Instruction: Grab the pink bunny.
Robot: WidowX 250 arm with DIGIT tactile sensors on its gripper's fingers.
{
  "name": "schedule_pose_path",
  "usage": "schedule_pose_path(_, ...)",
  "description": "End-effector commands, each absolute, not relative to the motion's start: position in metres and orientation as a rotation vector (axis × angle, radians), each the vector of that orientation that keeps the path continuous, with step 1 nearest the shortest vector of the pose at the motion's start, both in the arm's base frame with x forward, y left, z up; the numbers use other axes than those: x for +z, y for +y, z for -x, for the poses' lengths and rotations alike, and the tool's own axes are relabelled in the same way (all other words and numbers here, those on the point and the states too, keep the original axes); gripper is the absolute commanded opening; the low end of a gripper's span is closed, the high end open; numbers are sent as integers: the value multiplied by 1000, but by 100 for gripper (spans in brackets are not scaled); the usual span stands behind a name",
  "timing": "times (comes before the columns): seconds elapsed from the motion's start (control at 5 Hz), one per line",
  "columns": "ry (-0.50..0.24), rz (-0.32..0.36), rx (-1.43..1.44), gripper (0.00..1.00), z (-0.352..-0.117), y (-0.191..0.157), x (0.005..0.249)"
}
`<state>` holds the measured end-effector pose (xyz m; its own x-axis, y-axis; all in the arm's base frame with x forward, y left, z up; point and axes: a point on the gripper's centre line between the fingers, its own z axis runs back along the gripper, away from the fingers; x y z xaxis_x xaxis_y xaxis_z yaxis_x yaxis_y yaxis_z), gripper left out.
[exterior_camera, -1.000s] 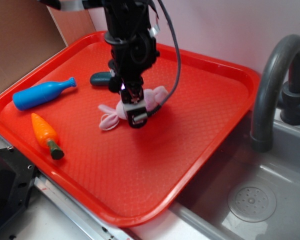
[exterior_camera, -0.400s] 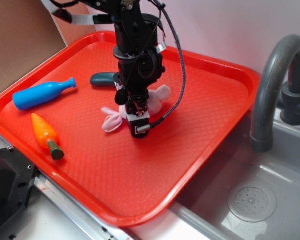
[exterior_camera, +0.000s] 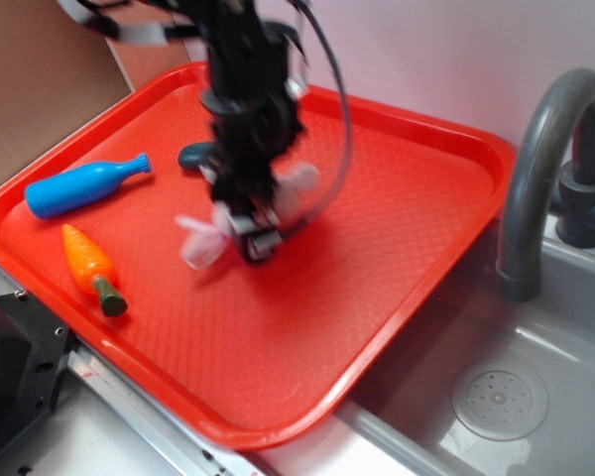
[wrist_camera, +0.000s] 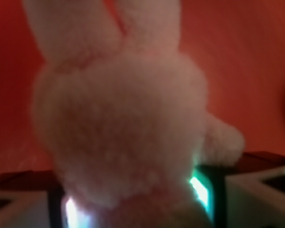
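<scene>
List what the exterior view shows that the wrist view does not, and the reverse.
Only the exterior view shows the blue bottle, the carrot, a dark object behind the arm, the faucet and the sink, plus the whole blurred arm. Only the wrist view shows the bunny's fuzzy body close up, filling the frame between the gripper's fingers. Both show the bunny, the gripper shut on it, and the red tray.
</scene>
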<state>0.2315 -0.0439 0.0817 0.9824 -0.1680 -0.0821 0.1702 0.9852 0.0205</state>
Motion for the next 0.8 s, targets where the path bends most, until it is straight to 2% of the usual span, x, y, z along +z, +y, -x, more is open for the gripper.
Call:
schedule_pose_path(0.0, -168, 49, 121, 0, -227, -13, 197)
schedule_pose_path(0.2, -219, 89, 179, 0, -218, -5, 233)
schedule_pose_path(0.4, -259, 159, 127, 0, -218, -6, 242)
schedule_pose_path(0.6, -259, 159, 127, 100, -218, -6, 242)
